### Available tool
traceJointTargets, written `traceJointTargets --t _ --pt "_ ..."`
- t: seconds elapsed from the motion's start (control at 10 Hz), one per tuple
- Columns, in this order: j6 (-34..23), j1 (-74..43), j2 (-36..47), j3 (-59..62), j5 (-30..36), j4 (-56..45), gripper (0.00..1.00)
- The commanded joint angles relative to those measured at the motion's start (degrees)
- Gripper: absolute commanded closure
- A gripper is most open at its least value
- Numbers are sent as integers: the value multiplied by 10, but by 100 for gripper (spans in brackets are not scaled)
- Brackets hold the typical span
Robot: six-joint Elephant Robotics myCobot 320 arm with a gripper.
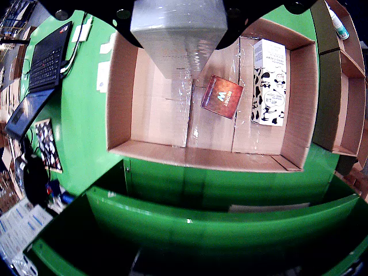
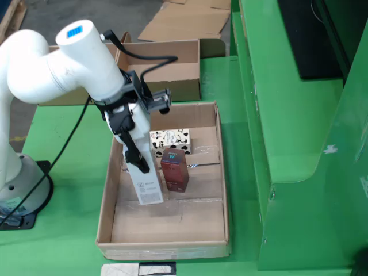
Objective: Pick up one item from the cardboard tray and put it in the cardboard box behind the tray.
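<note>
While the arm is reaching over the tray, the two views read so:

Wrist view, gripper (image 1: 179, 26): its black fingers (image 1: 123, 23) are closing on a grey carton (image 1: 179, 34) from both sides, near the top edge.
Wrist view, tray (image 1: 121, 92): it is lying open below, holding a red box (image 1: 222, 96) at centre and a cow carton (image 1: 269, 82) just right of it.
Fixed view, gripper (image 2: 133, 135): it is gripping the grey carton (image 2: 145, 184) upright; whether the carton's base is touching the tray floor is hard to say.
Fixed view, red box (image 2: 175, 168): it is standing just right of the grey carton, the cow carton (image 2: 171, 138) lying behind it.
Fixed view, box (image 2: 172, 77): it is sitting behind the tray (image 2: 167, 244), open.
</note>
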Motion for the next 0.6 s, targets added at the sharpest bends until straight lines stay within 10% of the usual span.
traceJointTargets --t 0.0,0.5 --pt "-7 14 21 251 -22 37 100" --pt "-22 24 -2 251 -52 169 100"
